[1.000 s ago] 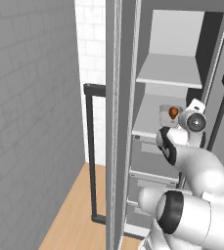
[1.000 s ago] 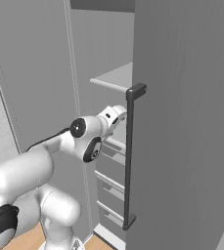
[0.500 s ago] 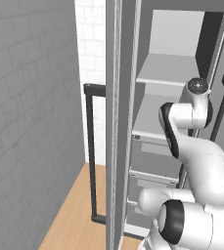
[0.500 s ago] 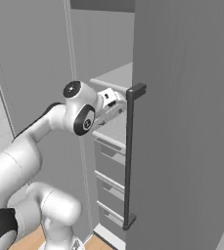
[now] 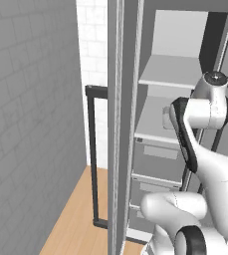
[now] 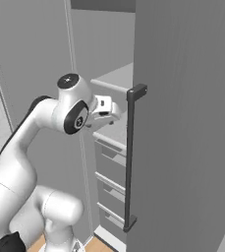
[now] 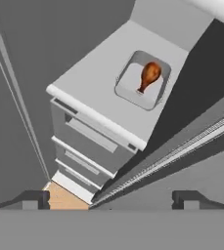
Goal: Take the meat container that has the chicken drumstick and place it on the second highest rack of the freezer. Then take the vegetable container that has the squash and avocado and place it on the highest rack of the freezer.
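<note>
The meat container (image 7: 143,79) sits on the second highest rack (image 7: 99,93) of the freezer (image 6: 182,123), in the upper middle of the hand view, with the chicken drumstick (image 7: 149,75) lying inside it, bone end toward the lower left; the tray is set back from the rack's front edge, with the grey drawers (image 7: 86,146) stacked just below; the gripper (image 6: 106,109), seen at centre left of the right base view beside the dark bar handle (image 6: 129,162), is well clear of the tray and carries nothing; its two dark tips stand far apart at the bottom corners of the hand view, so the jaws are spread wide; the first half of the task looks done, and the container with the squash and avocado remains to be fetched. Judging by its look, such a tray is light and stiff, shallow and smooth-walled, likely a little slippery; the rim on one side is the sensible place to pinch it, kept level so the loose contents do not slide; no brand, label or writing can be read anywhere.
</note>
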